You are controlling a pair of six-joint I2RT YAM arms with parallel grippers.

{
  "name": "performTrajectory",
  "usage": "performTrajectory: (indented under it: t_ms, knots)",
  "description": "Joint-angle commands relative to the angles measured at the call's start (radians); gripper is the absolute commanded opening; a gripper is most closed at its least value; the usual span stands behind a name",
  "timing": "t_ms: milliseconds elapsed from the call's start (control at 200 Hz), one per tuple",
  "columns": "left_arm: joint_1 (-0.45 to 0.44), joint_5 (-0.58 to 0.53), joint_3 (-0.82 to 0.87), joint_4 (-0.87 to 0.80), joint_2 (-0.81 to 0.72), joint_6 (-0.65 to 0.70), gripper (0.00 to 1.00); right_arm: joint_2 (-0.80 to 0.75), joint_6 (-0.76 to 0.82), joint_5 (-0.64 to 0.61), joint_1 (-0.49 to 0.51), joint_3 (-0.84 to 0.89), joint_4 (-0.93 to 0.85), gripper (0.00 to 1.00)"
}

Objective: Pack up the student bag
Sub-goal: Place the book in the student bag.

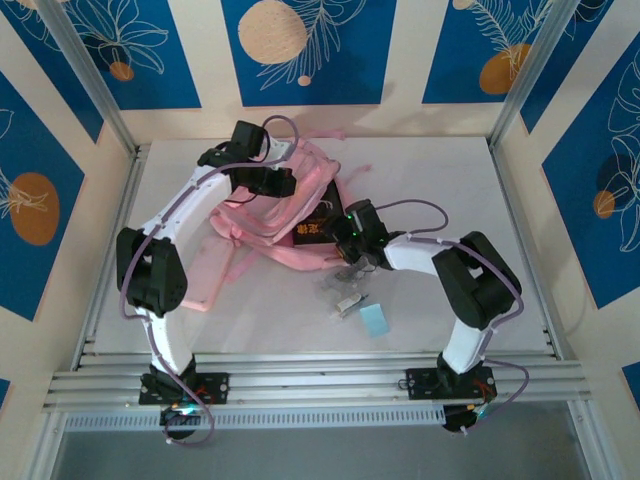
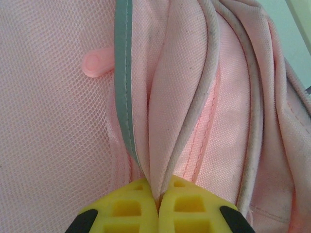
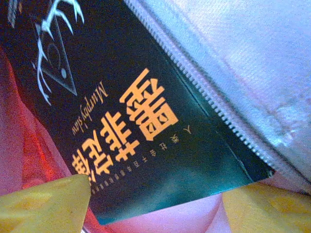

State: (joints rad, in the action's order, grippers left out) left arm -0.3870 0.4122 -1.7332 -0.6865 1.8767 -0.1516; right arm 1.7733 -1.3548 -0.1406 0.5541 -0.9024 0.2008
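The student bag (image 1: 285, 205) lies crumpled at the middle back of the table, a large pink backpack with straps trailing toward the front left. My left gripper (image 1: 265, 180) (image 2: 159, 204) is shut on a fold of its pink fabric (image 2: 170, 121), beside grey-green trim (image 2: 124, 97). A dark book with orange lettering (image 1: 318, 230) (image 3: 136, 121) sticks out of the bag's mouth, next to a zipper edge (image 3: 218, 104). My right gripper (image 1: 347, 240) (image 3: 155, 216) stands open, its yellow fingertips (image 3: 43, 204) spread either side of the book's near edge.
A small clear packet (image 1: 345, 295) and a light blue square (image 1: 374, 320) lie on the table in front of the right gripper. A pink strap loop (image 1: 215, 290) reaches toward the left arm. Metal rails run along the front edge (image 1: 320, 380).
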Motion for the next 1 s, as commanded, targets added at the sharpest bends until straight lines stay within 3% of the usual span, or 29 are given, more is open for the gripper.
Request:
performTrajectory:
  t_ms: [0, 200, 355, 435, 565, 645, 715, 890, 995]
  knots:
    - [0.000, 0.046, -0.002, 0.045, -0.054, -0.004, 0.00, 0.118, 0.000, -0.138, -0.028, 0.013, -0.023, 0.70]
    - [0.000, 0.051, 0.000, 0.038, -0.054, 0.008, 0.00, 0.150, -0.019, -0.213, -0.016, 0.014, 0.121, 0.56]
    - [0.000, 0.055, 0.004, 0.039, -0.055, 0.018, 0.00, 0.179, 0.001, -0.198, -0.041, -0.021, 0.177, 0.45]
    - [0.000, 0.066, 0.007, 0.043, -0.051, 0.020, 0.00, 0.203, 0.009, -0.168, -0.052, -0.048, 0.206, 0.47]
    - [0.000, 0.084, 0.009, 0.048, -0.041, 0.021, 0.00, 0.266, -0.018, -0.089, -0.051, -0.097, 0.252, 0.59]
    - [0.000, 0.104, 0.017, 0.054, -0.035, 0.023, 0.00, 0.305, -0.050, -0.055, -0.051, -0.125, 0.248, 0.60]
    - [0.000, 0.125, 0.022, 0.057, -0.030, 0.024, 0.00, 0.328, -0.064, -0.029, -0.052, -0.140, 0.256, 0.51]
    - [0.000, 0.132, 0.025, 0.058, -0.022, 0.038, 0.00, 0.332, 0.007, 0.046, -0.065, -0.142, 0.357, 0.17]
    - [0.000, 0.149, 0.015, 0.058, -0.012, 0.041, 0.00, 0.319, 0.097, 0.108, -0.074, -0.173, 0.336, 0.10]
